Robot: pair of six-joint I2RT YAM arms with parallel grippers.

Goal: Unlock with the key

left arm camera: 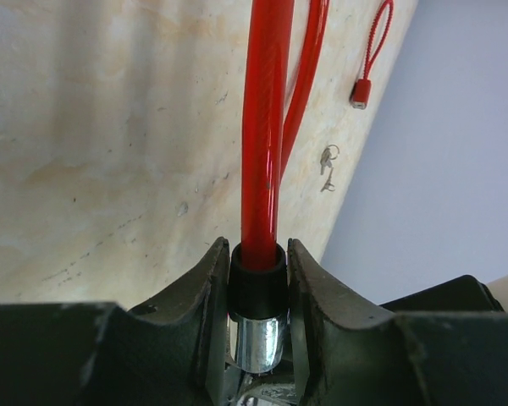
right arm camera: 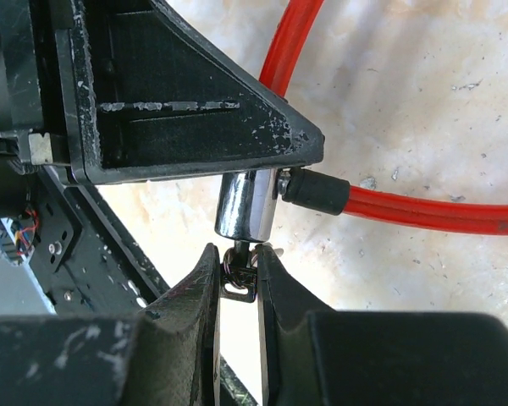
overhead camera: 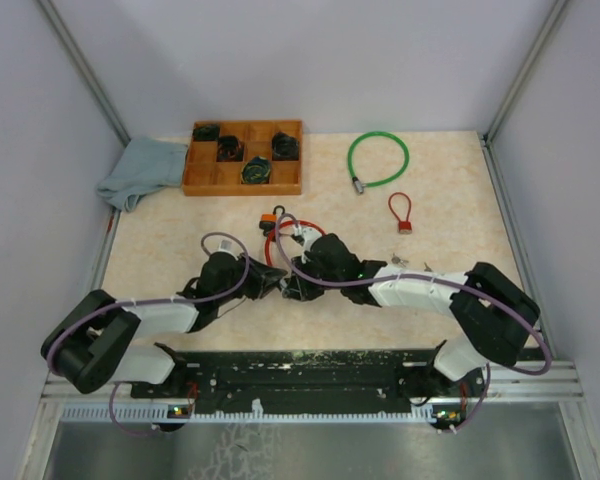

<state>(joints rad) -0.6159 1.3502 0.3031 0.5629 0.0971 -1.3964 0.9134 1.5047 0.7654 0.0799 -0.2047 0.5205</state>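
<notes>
A red cable lock [overhead camera: 280,228] lies mid-table, and both grippers meet at its lock end. My left gripper [left arm camera: 258,254] is shut on the lock's black collar [left arm camera: 257,283], with the chrome barrel [left arm camera: 258,342] below it between the fingers and the red cable [left arm camera: 262,127] running away from it. In the right wrist view the chrome barrel [right arm camera: 245,207] hangs under the left gripper's finger [right arm camera: 178,110]. A small metal key [right arm camera: 240,275] sticks out of the barrel's end. My right gripper [right arm camera: 237,252] is shut on the key's head, with both fingers touching it.
At the back stand a wooden compartment tray [overhead camera: 202,180] and a blue cloth [overhead camera: 140,170]. A green cable lock [overhead camera: 377,158] and a small red lock [overhead camera: 401,213] lie at the back right. Loose keys [overhead camera: 398,261] lie near the right arm.
</notes>
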